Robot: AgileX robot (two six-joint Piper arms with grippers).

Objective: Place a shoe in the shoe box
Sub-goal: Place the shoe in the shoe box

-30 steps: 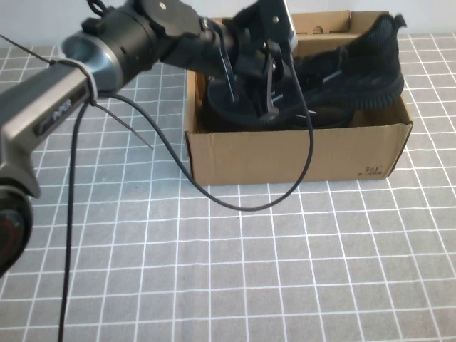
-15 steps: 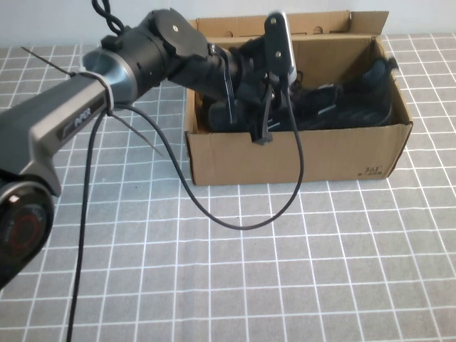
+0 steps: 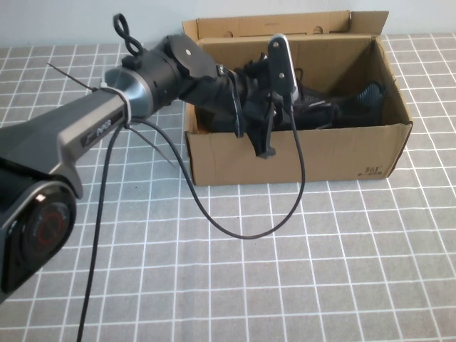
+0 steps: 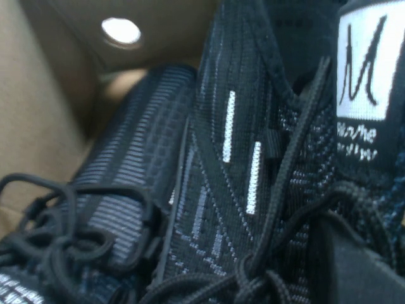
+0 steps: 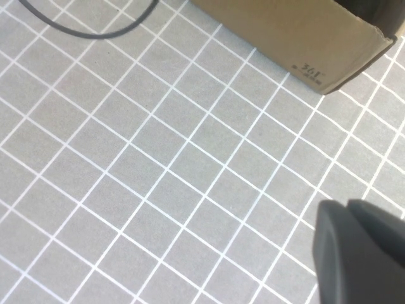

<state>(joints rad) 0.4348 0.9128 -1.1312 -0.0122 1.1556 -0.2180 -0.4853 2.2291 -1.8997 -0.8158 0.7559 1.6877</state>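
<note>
my left arm reaches from the left across the rim of the shoe box (image 3: 299, 153), a brown cardboard box standing open on the grid-patterned table (image 3: 285, 271). my left gripper (image 3: 265, 117) hangs low at the box's front wall, over its left half. the shoe (image 3: 335, 110), a black knit sneaker, lies inside the box, its long axis running along the box's length, stretching from my gripper toward the right end. in my left wrist view the shoe (image 4: 253, 164) fills the frame, laces and white side dashes directly beneath, with a second black shoe (image 4: 126, 183) beside it. i cannot tell how far my left gripper is open, or whether it grips the shoe. my right gripper (image 5: 361, 253) hovers over bare table, well apart from the box, and it is closed. my left arm is clearly the nearer one.
</note>
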